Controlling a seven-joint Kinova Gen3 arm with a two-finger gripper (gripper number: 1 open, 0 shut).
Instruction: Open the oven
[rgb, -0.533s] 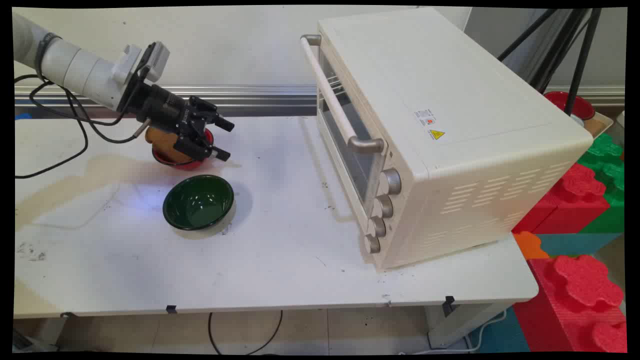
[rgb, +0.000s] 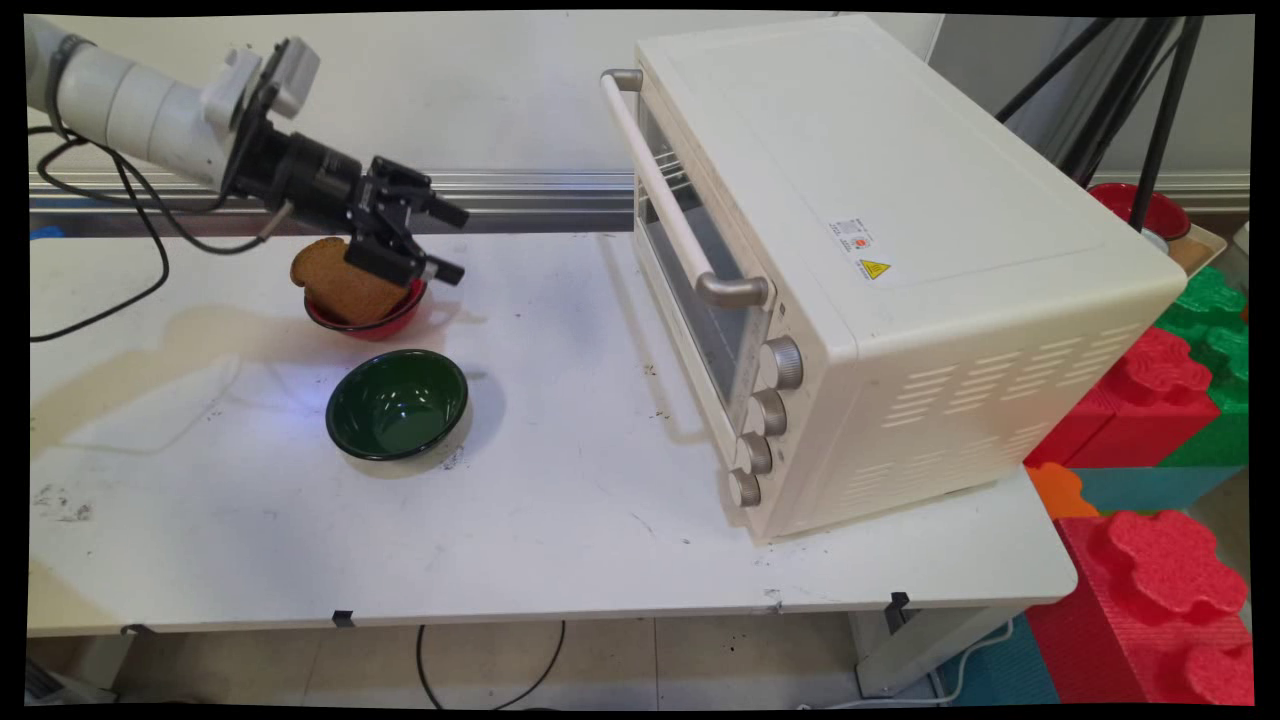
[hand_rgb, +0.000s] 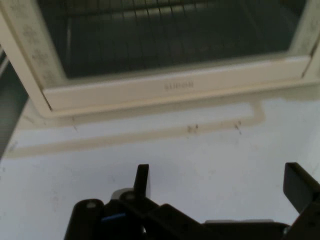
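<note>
My black gripper (rgb: 447, 243) hangs open and empty just above the right rim of a red bowl (rgb: 372, 320) at the table's back left. A brown slice of bread (rgb: 338, 281) leans in that bowl, free of the fingers. A dark green bowl (rgb: 397, 403), empty, stands just in front of the red one. The gripper points to the right, toward a cream toaster oven (rgb: 880, 270) with its door shut. In the hand view the gripper (hand_rgb: 220, 186) is spread wide over bare table, and the oven's glass door (hand_rgb: 165, 40) fills the top.
The oven's long handle (rgb: 660, 185) and its knobs (rgb: 770, 415) face the bowls. Black cables (rgb: 150, 250) hang from the arm at the left. Red and green foam blocks (rgb: 1170, 400) and black tripod legs (rgb: 1150, 100) stand beyond the table's right end.
The gripper has risen and drawn back a little to the upper left, away from the red bowl. The bread slice now shows more fully in the bowl.
</note>
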